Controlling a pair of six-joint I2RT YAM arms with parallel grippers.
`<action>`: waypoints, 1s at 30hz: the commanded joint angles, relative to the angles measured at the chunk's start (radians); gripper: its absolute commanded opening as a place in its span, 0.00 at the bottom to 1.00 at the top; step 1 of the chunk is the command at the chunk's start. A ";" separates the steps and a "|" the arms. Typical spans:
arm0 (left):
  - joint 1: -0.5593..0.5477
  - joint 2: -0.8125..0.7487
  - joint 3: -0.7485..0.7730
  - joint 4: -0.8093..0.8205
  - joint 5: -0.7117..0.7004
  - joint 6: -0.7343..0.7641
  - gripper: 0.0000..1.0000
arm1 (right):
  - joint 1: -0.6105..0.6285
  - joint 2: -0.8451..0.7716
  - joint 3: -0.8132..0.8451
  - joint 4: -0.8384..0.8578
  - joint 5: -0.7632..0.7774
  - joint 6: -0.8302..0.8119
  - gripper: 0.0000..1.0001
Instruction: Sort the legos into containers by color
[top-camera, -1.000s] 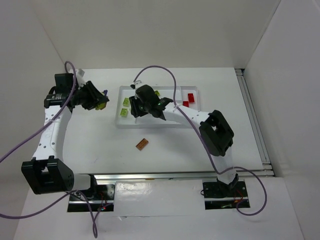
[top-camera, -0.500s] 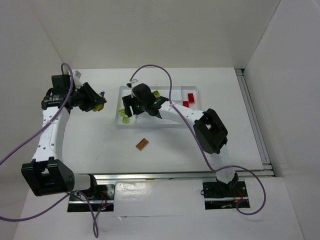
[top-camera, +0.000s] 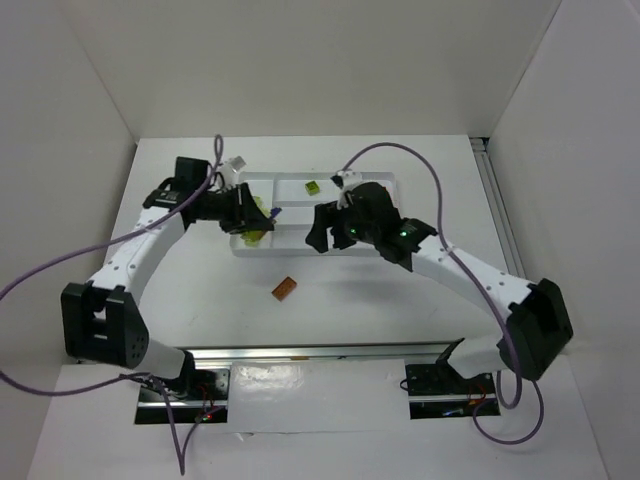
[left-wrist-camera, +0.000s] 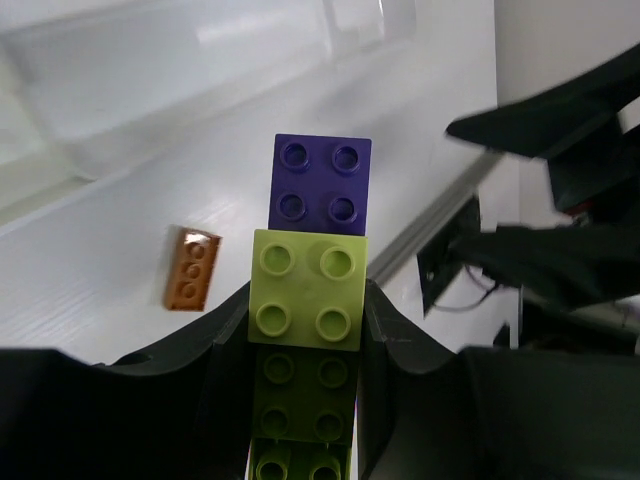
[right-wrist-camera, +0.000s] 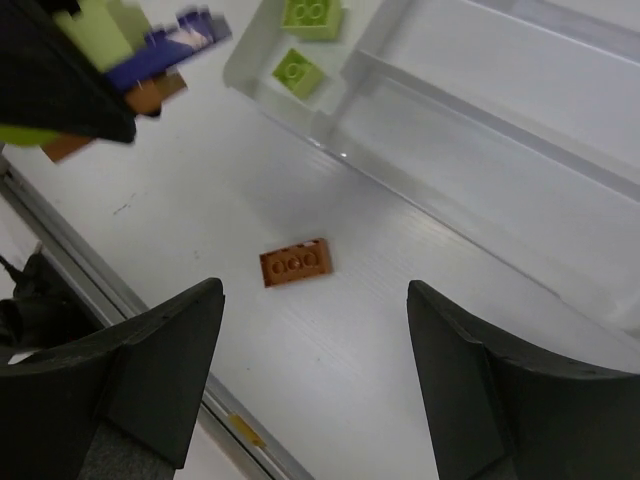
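My left gripper (top-camera: 254, 214) is shut on a stack of lime green legos (left-wrist-camera: 308, 290) with a purple lego (left-wrist-camera: 320, 183) stuck on its far end. It hovers at the left end of the white tray (top-camera: 300, 249). My right gripper (top-camera: 322, 232) stands open and holds nothing, over the tray's near rim. A brown-orange lego (top-camera: 284, 288) lies flat on the table in front of the tray, and it shows below the open right fingers (right-wrist-camera: 295, 262). One lime green lego (top-camera: 313, 187) lies in a middle compartment. Two more (right-wrist-camera: 298, 70) lie in the tray's end section.
The tray's dividers and rim (right-wrist-camera: 470, 110) run across the right wrist view. A metal rail (top-camera: 330, 350) runs along the table's near edge. White walls close in the table on three sides. Purple cables loop above both arms.
My left arm has swung right from the table's left side to the tray's left end, carrying its stack. My right gripper has opened and drawn back rightward, away from the tray's left end.
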 joint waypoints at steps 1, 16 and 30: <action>-0.107 0.087 -0.010 0.054 0.139 0.078 0.00 | -0.047 -0.110 -0.072 -0.134 0.083 0.069 0.81; -0.303 0.226 0.001 0.152 0.183 0.138 0.00 | -0.221 -0.224 -0.226 0.080 -0.306 0.374 0.76; -0.435 0.328 -0.015 0.127 0.013 0.139 0.00 | -0.220 -0.283 -0.264 -0.201 0.182 0.351 0.76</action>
